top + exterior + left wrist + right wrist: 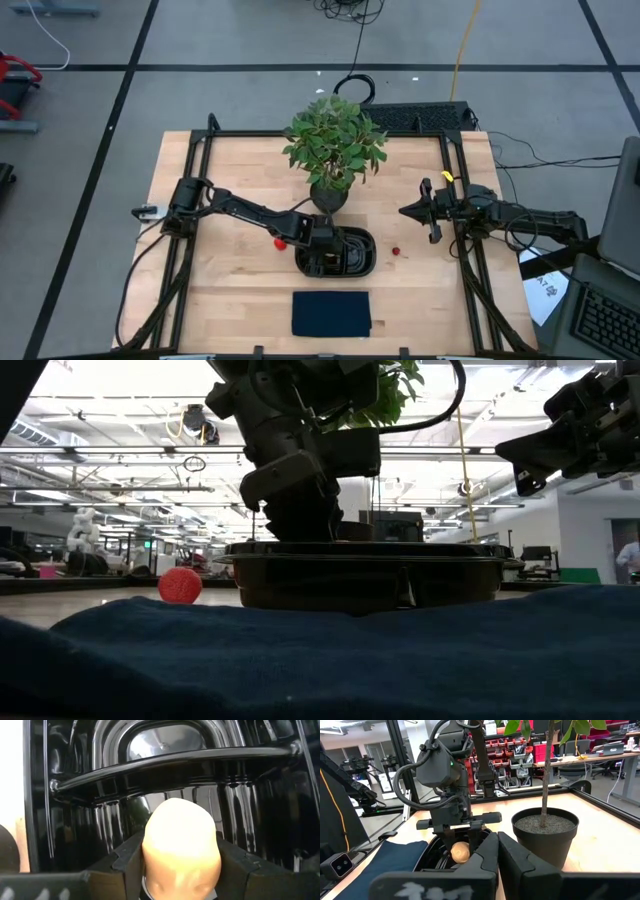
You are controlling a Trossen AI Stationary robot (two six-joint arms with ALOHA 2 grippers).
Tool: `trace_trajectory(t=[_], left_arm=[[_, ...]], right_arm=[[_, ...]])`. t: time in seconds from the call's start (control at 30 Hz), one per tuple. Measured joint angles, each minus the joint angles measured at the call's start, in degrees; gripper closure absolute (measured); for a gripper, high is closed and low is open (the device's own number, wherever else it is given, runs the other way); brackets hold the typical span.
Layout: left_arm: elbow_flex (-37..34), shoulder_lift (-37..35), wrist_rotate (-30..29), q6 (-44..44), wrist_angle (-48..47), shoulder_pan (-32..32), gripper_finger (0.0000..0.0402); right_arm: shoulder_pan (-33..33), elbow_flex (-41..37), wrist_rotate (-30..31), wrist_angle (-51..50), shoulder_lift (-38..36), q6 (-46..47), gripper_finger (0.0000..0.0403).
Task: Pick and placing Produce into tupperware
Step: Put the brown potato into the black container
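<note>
The black two-compartment tupperware [366, 250] sits mid-table, and its rim [360, 550] spans about half the low view's width. My left gripper [322, 256] hangs over it, part open around the round yellow-orange piece [181, 845], which also shows in the right wrist view [460, 852]. The red strawberry-like piece [281, 242] rests on the table left of the container [180, 585]. The small dark red berry [396, 252] lies on the table to its right. My right gripper [405, 212] waits shut, raised above the table right of the plant. My left gripper has the yellow-orange piece between both fingers [127, 857], not yet closed on it. The fingers come from above, pointing down into the tupperware. The piece sits below the rim in a compartment [165, 740]; whether it touches the floor I cannot tell.
A green potted plant [333, 150] stands just beyond the tupperware, its black pot [545, 832] close to my left gripper. A dark blue cloth [331, 313] lies flat near the table's near edge. Black rails [462, 200] run along the table's sides.
</note>
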Motion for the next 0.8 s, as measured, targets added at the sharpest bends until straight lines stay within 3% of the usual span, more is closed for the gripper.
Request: trace_trajectory(t=[0.3, 0.8], left_arm=[[0.0, 0.0, 1.8, 0.2, -0.1, 0.5, 0.0212], [0.0, 0.0, 1.5, 2.2, -0.4, 0.6, 0.014]], right_arm=[[0.0, 0.0, 0.0, 0.0, 0.0, 0.0, 0.0403], [0.0, 0.0, 0.0, 0.0, 0.0, 0.0, 0.0403]])
